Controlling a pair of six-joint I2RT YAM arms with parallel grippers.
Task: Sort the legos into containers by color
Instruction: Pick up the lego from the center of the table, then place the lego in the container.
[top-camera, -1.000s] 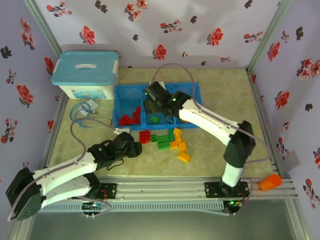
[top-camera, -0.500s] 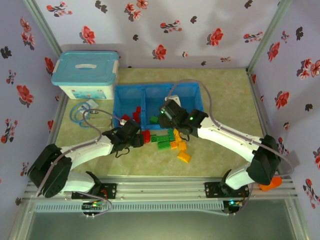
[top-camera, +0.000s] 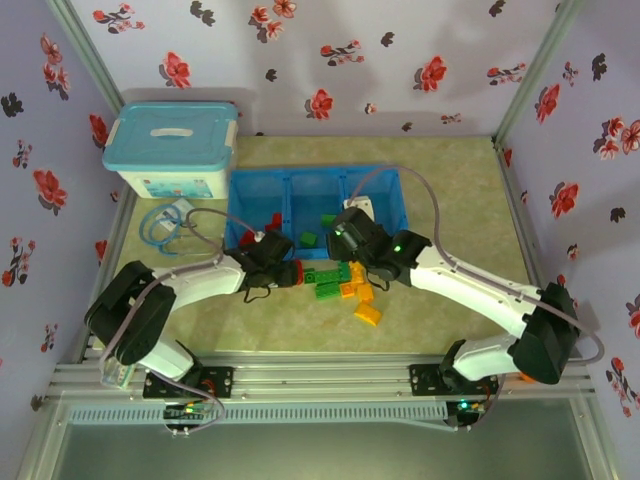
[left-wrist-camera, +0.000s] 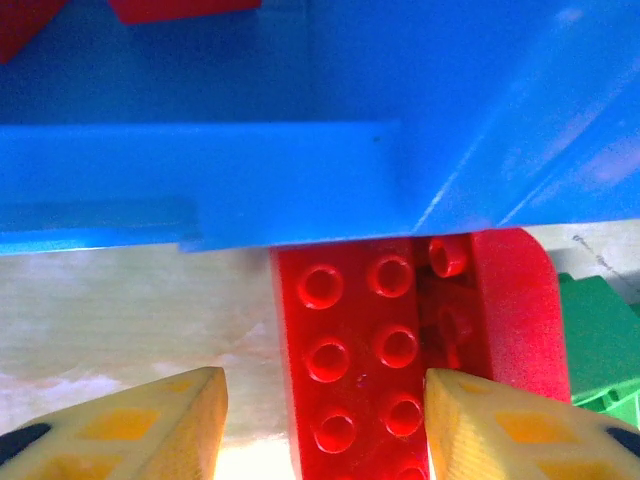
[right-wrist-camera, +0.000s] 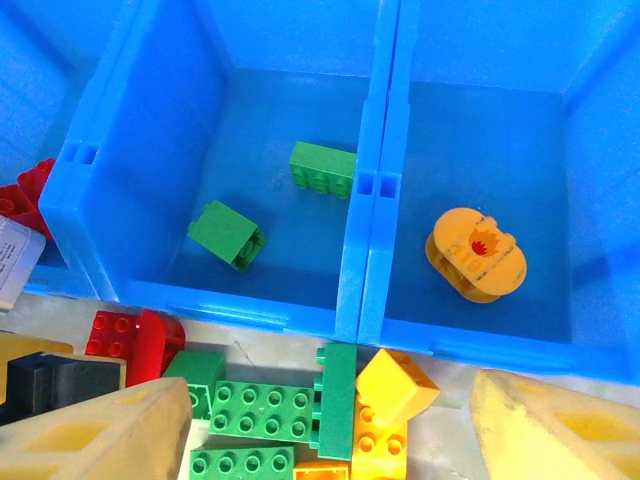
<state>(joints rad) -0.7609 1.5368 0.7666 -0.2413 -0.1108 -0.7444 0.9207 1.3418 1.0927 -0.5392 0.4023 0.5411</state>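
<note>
In the left wrist view my left gripper is open and straddles a red lego that lies on the table against the front wall of the blue containers. From above, the left gripper is at that red lego. My right gripper is open above the pile of green legos and yellow-orange legos and holds nothing. The middle bin holds two green legos. A yellow-orange round piece lies in the right bin, and red legos are in the left bin.
A white storage box with a light-blue lid stands at the back left. A coiled blue cable lies in front of it. More yellow-orange legos lie on the table towards the near edge. Flowered walls close the table in.
My left gripper has moved forward and right, up to the red lego at the tray's front. My right gripper has drawn back from over the middle bin to the pile.
</note>
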